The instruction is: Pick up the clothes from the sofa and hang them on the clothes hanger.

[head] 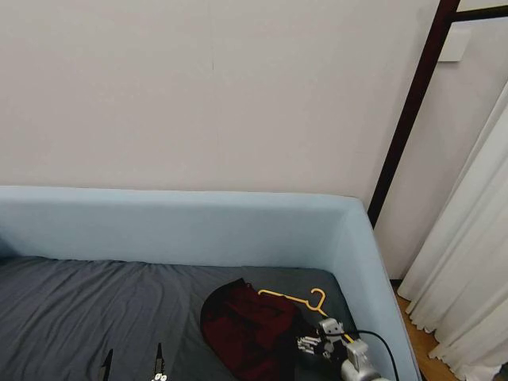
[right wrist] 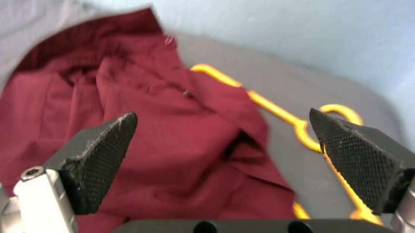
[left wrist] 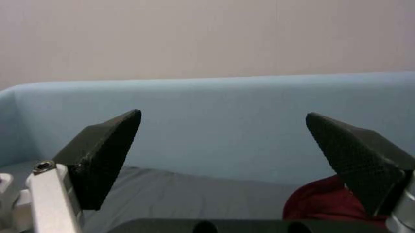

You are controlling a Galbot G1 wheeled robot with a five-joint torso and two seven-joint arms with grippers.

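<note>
The shirt is heaped on the sofa at 5 o'clock, over the hanger. The right gripper is held above it, the left gripper at 7 o'clock, both jaws spread. The hanger might be snagged with cloth.

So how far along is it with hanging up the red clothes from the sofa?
Nothing looks done: the dark red garment lies crumpled on the sofa seat, covering part of the yellow hanger. In hand: the right gripper hovers open just over the garment; the left gripper hangs open above the bare seat. Left: gripping, lifting and hanging it.
</note>
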